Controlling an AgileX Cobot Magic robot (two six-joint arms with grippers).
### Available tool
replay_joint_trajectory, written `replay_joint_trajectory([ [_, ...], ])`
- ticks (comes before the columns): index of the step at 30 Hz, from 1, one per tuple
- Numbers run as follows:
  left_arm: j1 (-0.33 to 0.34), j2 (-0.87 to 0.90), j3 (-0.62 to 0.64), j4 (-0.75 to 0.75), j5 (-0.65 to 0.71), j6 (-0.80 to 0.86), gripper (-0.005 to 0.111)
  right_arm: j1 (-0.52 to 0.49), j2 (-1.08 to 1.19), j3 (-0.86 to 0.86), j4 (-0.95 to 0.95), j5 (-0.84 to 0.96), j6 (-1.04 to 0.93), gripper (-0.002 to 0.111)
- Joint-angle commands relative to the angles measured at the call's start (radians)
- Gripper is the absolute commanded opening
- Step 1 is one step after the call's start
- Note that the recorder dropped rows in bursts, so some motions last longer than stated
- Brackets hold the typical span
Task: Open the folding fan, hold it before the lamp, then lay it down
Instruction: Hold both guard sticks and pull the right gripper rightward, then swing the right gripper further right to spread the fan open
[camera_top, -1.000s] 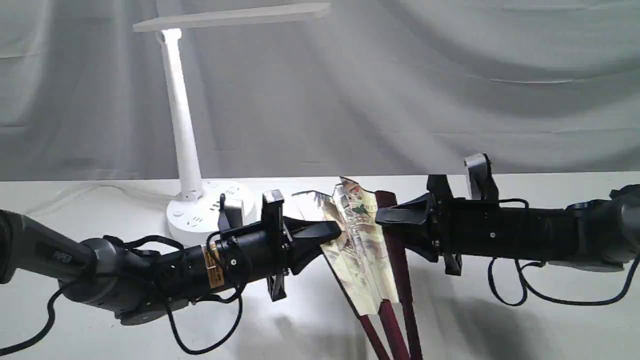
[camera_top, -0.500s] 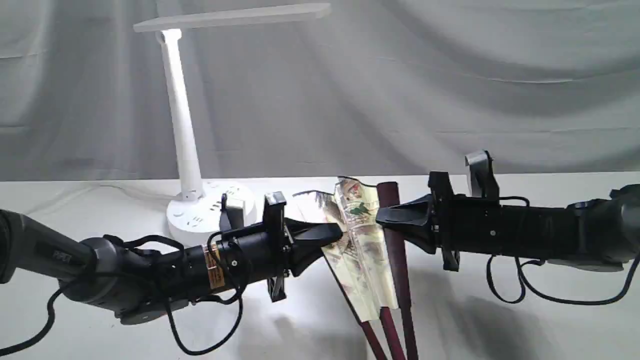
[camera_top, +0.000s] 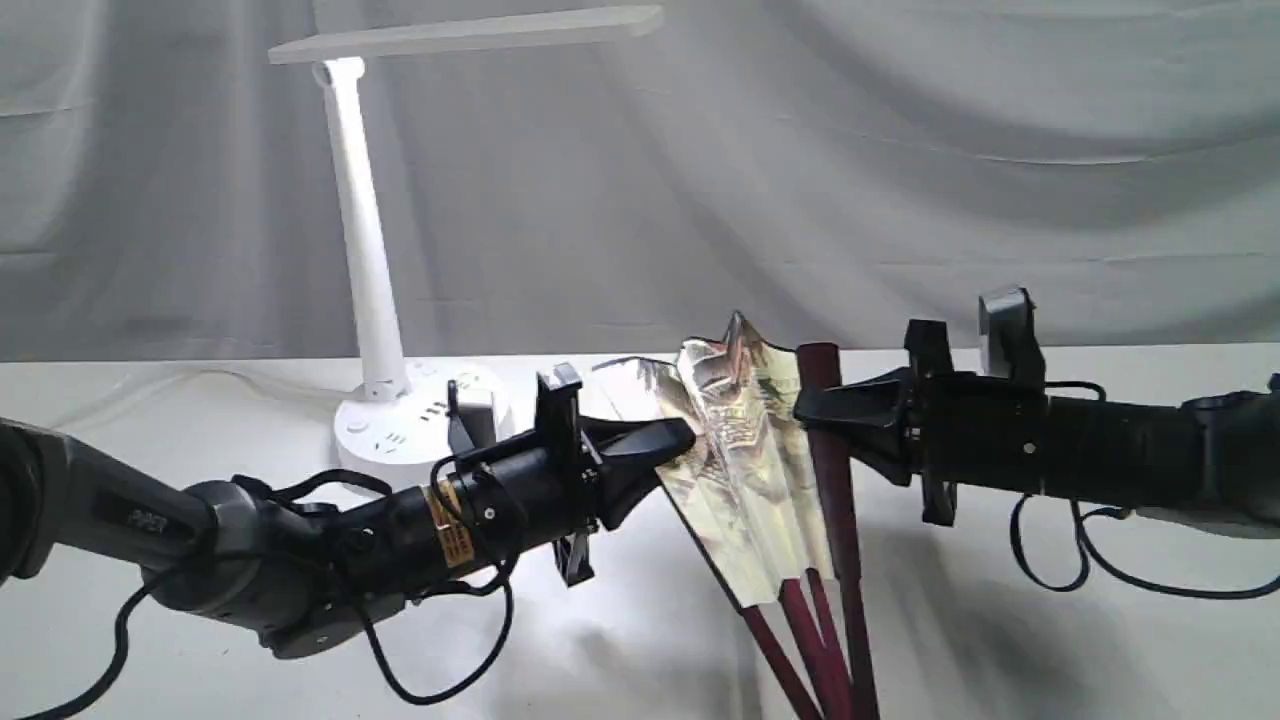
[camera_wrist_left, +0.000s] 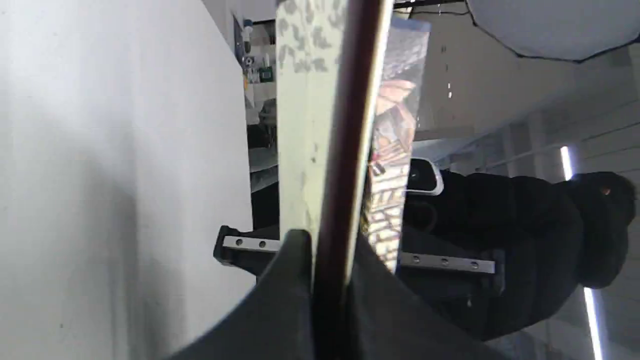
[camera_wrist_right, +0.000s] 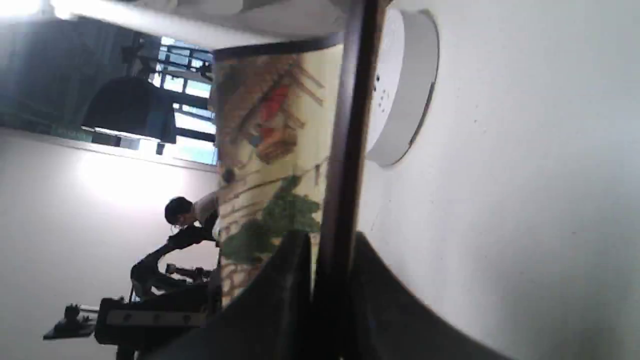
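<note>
The folding fan (camera_top: 745, 470) hangs upright between my two arms, its cream painted pleats partly spread and its maroon ribs converging at the bottom edge. My left gripper (camera_top: 675, 442) is shut on the fan's left outer rib (camera_wrist_left: 345, 150). Opposite it, my right gripper (camera_top: 812, 412) is shut on the right outer rib (camera_wrist_right: 345, 150), the tall maroon stick. The white lamp (camera_top: 370, 250) stands behind and to the left, its round socketed base (camera_top: 420, 425) on the table and its flat head overhead. The lamp base (camera_wrist_right: 405, 90) also shows in the right wrist view.
A white table (camera_top: 1000, 640) carries everything, with a grey draped cloth (camera_top: 900, 180) as backdrop. Black cables hang below both arms. A person in black (camera_wrist_left: 525, 240) appears beyond the fan in the left wrist view.
Both grippers rose a little with the fan. The right gripper pulled its rib to the right, and the pleats spread wider.
</note>
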Motion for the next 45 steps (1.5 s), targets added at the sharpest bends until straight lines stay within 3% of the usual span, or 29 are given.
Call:
replay_joint_trajectory([
  [1,-0.023,-0.017,-0.007,-0.153,-0.025,-0.020,0.000,-0.038,-0.006,0.006,-0.029,0.003,-0.006,0.000],
  [9,-0.080,-0.017,-0.007,-0.286,-0.025,-0.020,0.000,-0.112,-0.006,0.006,-0.033,0.003,0.054,0.000],
  [25,-0.084,-0.017,-0.007,-0.461,-0.025,0.006,0.000,-0.257,-0.006,0.006,-0.029,0.003,0.090,0.000],
  [45,-0.099,-0.015,-0.007,-0.552,-0.025,0.006,0.000,-0.469,-0.006,0.006,-0.051,0.003,0.101,0.000],
])
